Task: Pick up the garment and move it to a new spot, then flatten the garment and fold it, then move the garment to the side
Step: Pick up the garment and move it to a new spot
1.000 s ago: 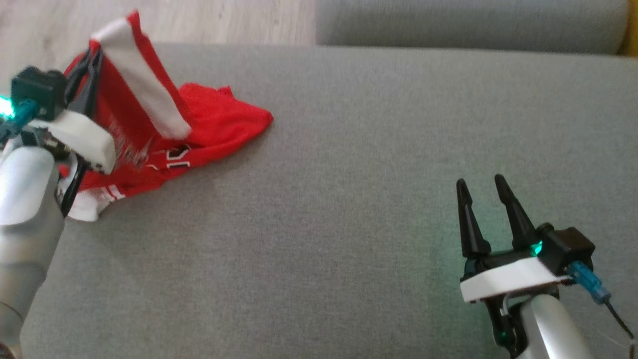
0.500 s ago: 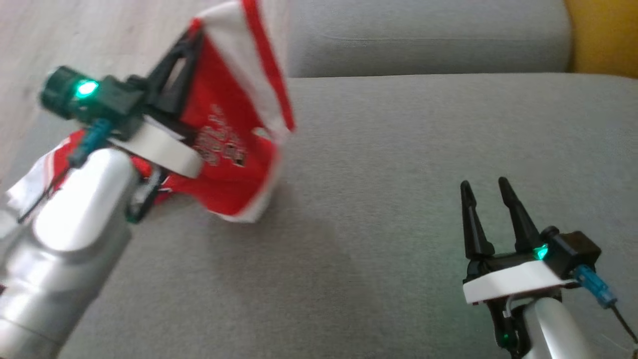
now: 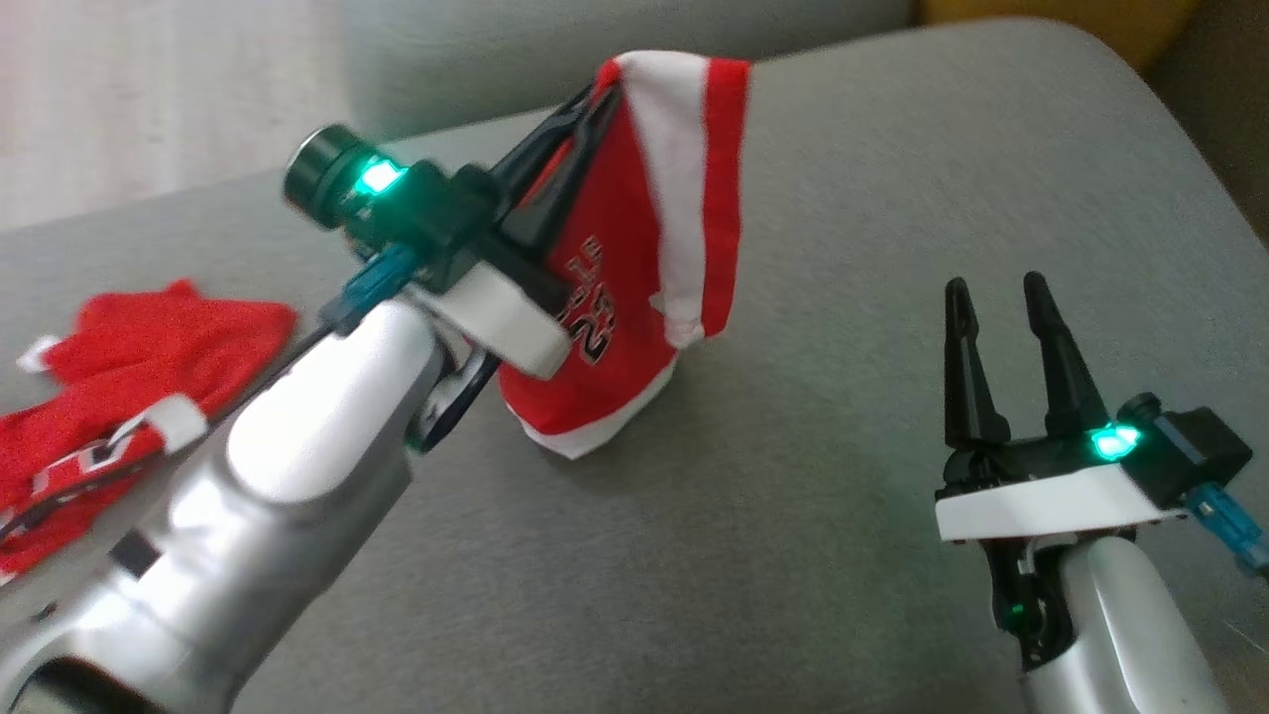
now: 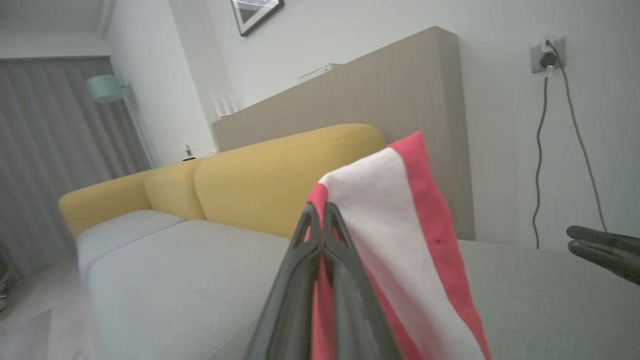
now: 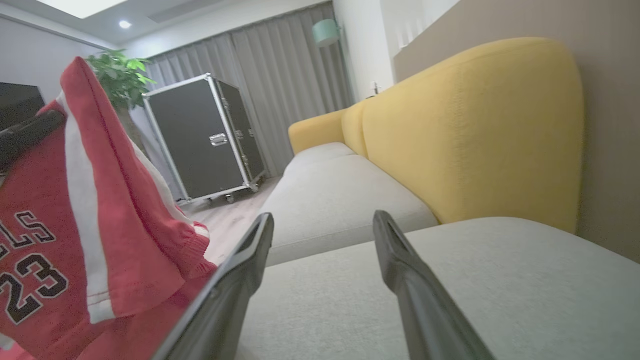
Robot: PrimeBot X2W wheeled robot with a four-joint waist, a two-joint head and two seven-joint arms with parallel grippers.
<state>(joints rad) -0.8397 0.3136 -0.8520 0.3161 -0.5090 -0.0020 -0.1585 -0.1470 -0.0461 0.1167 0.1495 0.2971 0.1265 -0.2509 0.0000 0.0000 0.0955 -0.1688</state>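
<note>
A red garment [image 3: 634, 297] with white bands and the number 23 hangs from my left gripper [image 3: 600, 94], which is shut on its top edge above the grey sofa seat [image 3: 793, 545]. Its lower hem touches the cushion. The left wrist view has the shut gripper [image 4: 320, 210] pinching the red and white cloth [image 4: 400, 225]. More red cloth [image 3: 149, 347] lies at the left; my arm hides whether it joins the held piece. My right gripper [image 3: 996, 288] stands open and empty at the right, apart from the garment. In its wrist view the gripper [image 5: 322, 222] has the garment [image 5: 75, 225] to its left.
A yellow sofa back [image 5: 475, 125] runs behind the grey seats. A black flight case [image 5: 210, 135] on wheels and a plant [image 5: 120, 75] stand on the wooden floor [image 3: 149, 89] beyond the sofa. The right gripper's fingers [image 4: 600, 250] show at the left wrist view's right edge.
The head camera has shifted. My left gripper has raised the garment and carried it rightwards, towards the middle of the seat and nearer the right gripper. The right gripper has stayed open but has moved.
</note>
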